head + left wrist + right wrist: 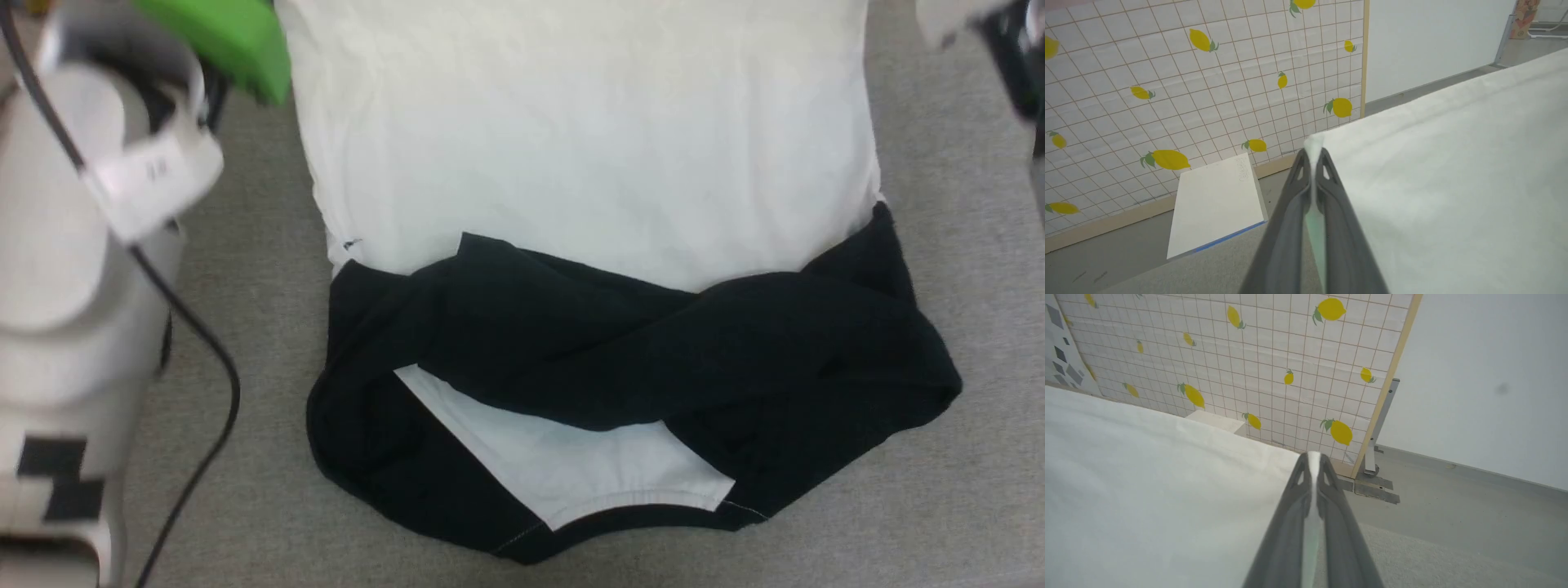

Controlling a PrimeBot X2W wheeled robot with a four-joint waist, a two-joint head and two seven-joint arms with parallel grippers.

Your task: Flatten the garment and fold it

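Note:
The garment [588,147] lies back-up on the grey surface, its white body stretching away from me. Both black sleeves [653,343] are folded across it near the black neck trim [637,514]. In the left wrist view my left gripper [1312,153] is shut on a raised corner of the white garment [1453,183]. My right gripper [1313,457] is shut on the opposite corner of the white garment [1147,477], and the cloth is pulled taut between the two. My pale left forearm [73,245] fills the head view's left side.
A grey felt-like table top [963,490] carries the shirt. A black cable [204,343] hangs beside my left arm. Beyond the table stand a lemon-print tiled wall [1167,81], a white board [1216,204] on the floor and a metal stand foot [1376,486].

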